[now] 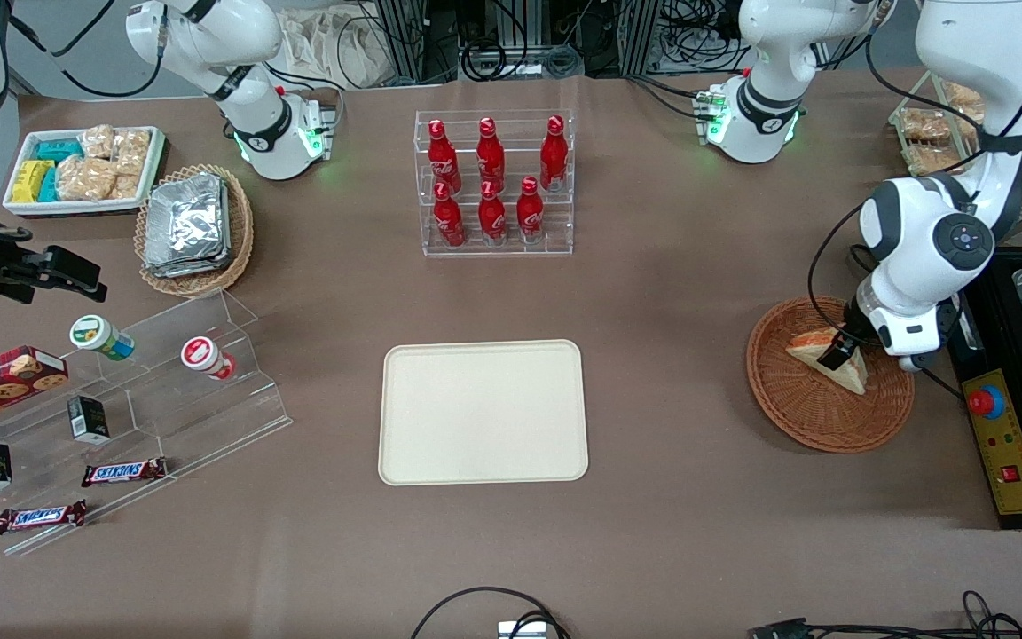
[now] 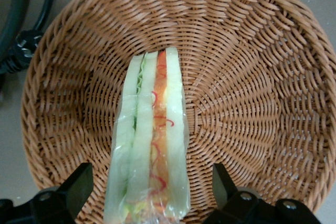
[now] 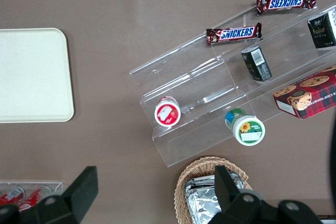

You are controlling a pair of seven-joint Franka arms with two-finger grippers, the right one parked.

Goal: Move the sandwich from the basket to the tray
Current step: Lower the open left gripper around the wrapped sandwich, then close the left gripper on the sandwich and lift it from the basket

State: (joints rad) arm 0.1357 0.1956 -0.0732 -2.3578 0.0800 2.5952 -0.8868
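The sandwich (image 1: 811, 343) is a clear-wrapped wedge lying in the reddish-brown wicker basket (image 1: 797, 419) toward the working arm's end of the table. My left gripper (image 1: 839, 358) is still above the basket, over the sandwich. In the left wrist view the sandwich (image 2: 152, 145) stands on edge, showing white bread with green and red-orange layers. The gripper (image 2: 151, 187) is open, one black finger (image 2: 79, 182) on each side of the wedge with a gap between pad and wrap. The basket's woven floor (image 2: 247, 103) shows all around. The cream tray (image 1: 483, 412) lies bare at the table's middle.
A rack of red bottles (image 1: 493, 182) stands farther from the front camera than the tray. A yellow box with a red button (image 1: 988, 401) sits beside the basket. Toward the parked arm's end are a clear stepped shelf (image 1: 165, 390), a tan basket of foil packets (image 1: 194, 229) and a white snack bin (image 1: 85, 169).
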